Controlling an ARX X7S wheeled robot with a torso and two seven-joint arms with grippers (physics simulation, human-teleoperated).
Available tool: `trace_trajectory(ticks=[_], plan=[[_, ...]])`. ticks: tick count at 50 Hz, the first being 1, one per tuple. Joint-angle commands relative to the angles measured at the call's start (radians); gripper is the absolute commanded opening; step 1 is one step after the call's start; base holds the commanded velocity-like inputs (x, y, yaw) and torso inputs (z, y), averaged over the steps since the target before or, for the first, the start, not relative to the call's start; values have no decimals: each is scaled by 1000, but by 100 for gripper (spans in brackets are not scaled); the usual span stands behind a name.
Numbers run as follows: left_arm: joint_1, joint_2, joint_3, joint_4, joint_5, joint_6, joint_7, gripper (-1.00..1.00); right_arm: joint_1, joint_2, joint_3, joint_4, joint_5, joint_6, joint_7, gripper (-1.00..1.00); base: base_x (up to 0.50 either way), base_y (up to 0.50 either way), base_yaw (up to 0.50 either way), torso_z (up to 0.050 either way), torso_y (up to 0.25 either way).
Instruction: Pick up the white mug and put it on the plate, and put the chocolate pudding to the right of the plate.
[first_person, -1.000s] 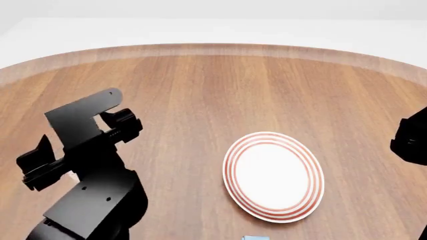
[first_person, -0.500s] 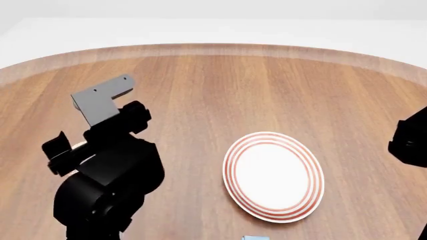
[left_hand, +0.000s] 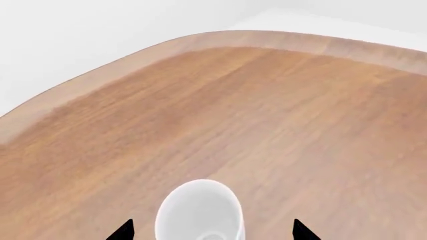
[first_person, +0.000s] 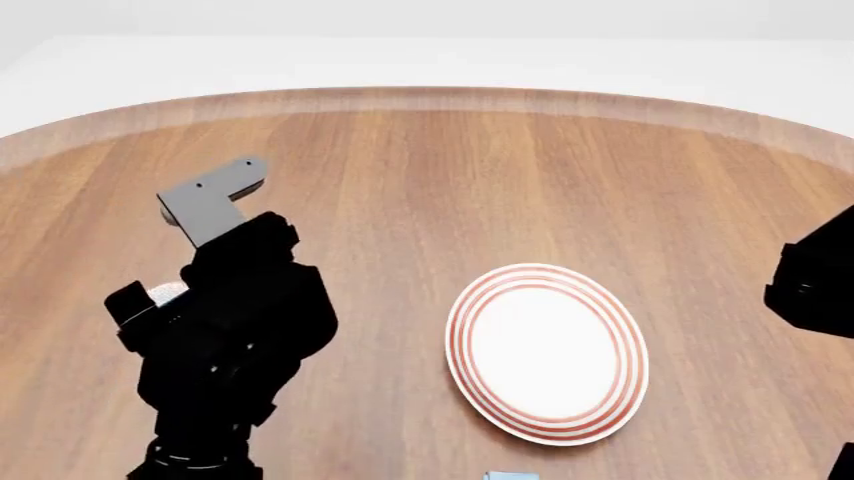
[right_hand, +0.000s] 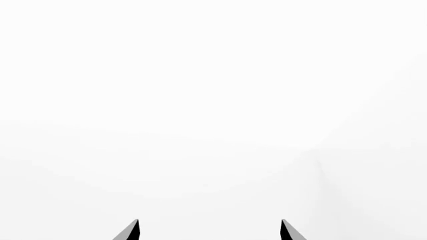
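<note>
The white mug stands upright on the wooden table, seen from above in the left wrist view. My left gripper is open, with one fingertip on each side of the mug and a gap to both. In the head view my left arm covers that spot. The plate, white with red-orange rings, lies flat to the right of that arm with nothing on it. A light blue sliver of the chocolate pudding shows at the head view's lower edge. My right gripper is open and holds nothing.
The round wooden table has a raised rim running along its far side. My right arm hangs at the right edge of the head view, beyond the plate. The right wrist view faces a plain white background.
My left arm has swung right and forward and turned at the wrist, now covering the mug's spot. The right arm has edged slightly left. The plate has not moved.
</note>
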Motion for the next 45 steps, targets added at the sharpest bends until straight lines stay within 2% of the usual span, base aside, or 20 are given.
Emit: trace_trajectory(ticks=[1, 45], plan=[[6, 11, -11, -97, 5, 78, 5, 100, -1, -17, 16, 0, -17, 4, -20, 100, 0, 0, 0, 0, 0], [54, 13, 14, -376, -93, 304, 79, 100, -11, -7, -3, 10, -22, -6, -10, 100, 0, 0, 0, 0, 0]])
